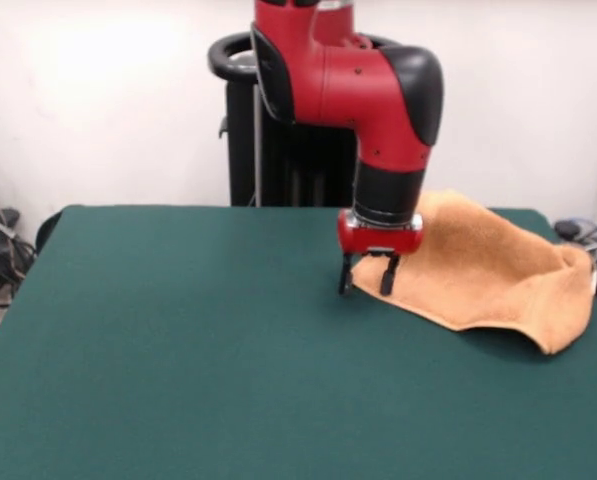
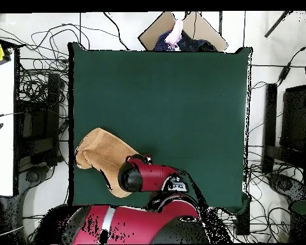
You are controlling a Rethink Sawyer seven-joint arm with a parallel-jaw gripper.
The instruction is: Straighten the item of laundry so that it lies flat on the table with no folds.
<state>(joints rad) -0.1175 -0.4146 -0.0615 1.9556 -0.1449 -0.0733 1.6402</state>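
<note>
Counted from the front camera: one table (image 1: 178,340), one towel (image 1: 488,265), one arm (image 1: 363,90) with one gripper (image 1: 368,275). Nearest, across the whole front and the picture's left, lay bare green felt, wide and free for moving. Farther in stood the gripper, fingers (image 1: 387,277) pointing down and apart, gripping nothing, tips at or just above the felt, just beside the towel's left edge; contact with the cloth could not be told. Behind and to the picture's right lay the one orange-tan towel, bunched and folded over itself, not flat, one thick doubled corner raised at the right, close to the table's right edge. Farthest back stood the black pedestal (image 1: 248,130) against a pale wall. From overhead: the towel (image 2: 98,153) sat in the table's (image 2: 181,96) lower-left corner, its outer fold at or barely over the left edge, with the red arm (image 2: 152,177) covering its lower right part and hiding the gripper. Beyond the far edge showed a cardboard box with cloths in it, well apart from the towel. Cables (image 2: 34,83) ringed the floor.
</note>
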